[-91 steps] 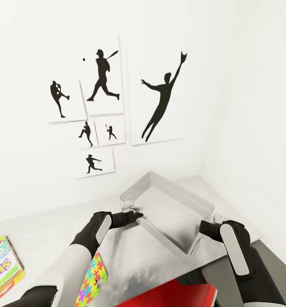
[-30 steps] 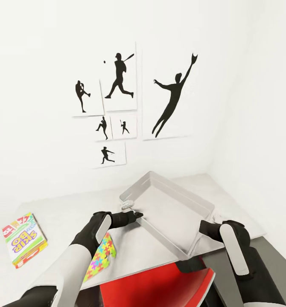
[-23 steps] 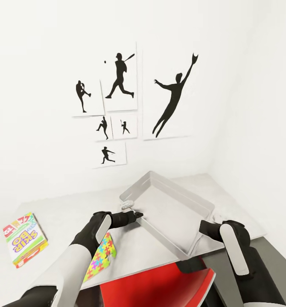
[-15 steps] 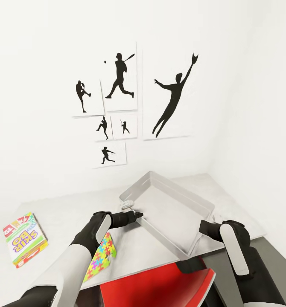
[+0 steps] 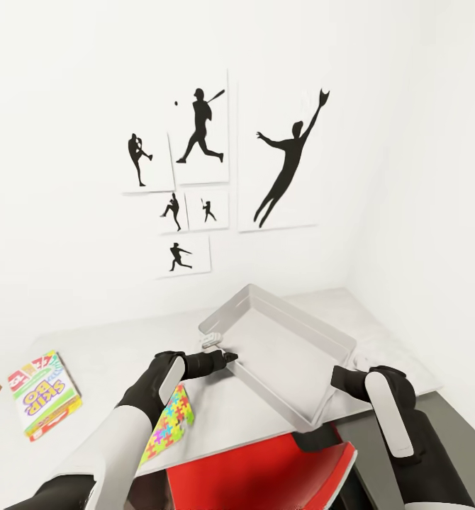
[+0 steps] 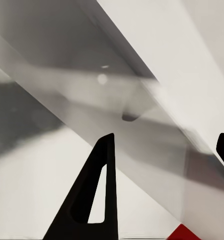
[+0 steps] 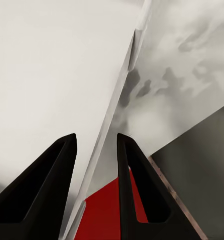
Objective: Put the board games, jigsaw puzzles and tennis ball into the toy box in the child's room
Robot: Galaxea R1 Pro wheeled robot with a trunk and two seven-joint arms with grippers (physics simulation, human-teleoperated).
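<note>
Left tool (image 6: 164,150): two black fingers, spread wide, one at each side of the frame. Toy box (image 6: 117,95) wall runs diagonally between them, light grey, small dark smudge on it. Pale surface (image 6: 36,170) beneath. Small red patch (image 6: 184,233) at frame edge.

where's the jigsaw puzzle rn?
Head view, lower left: the jigsaw puzzle lies on the light grey table, partly hidden under the left arm, between the board game and the toy box.
</note>
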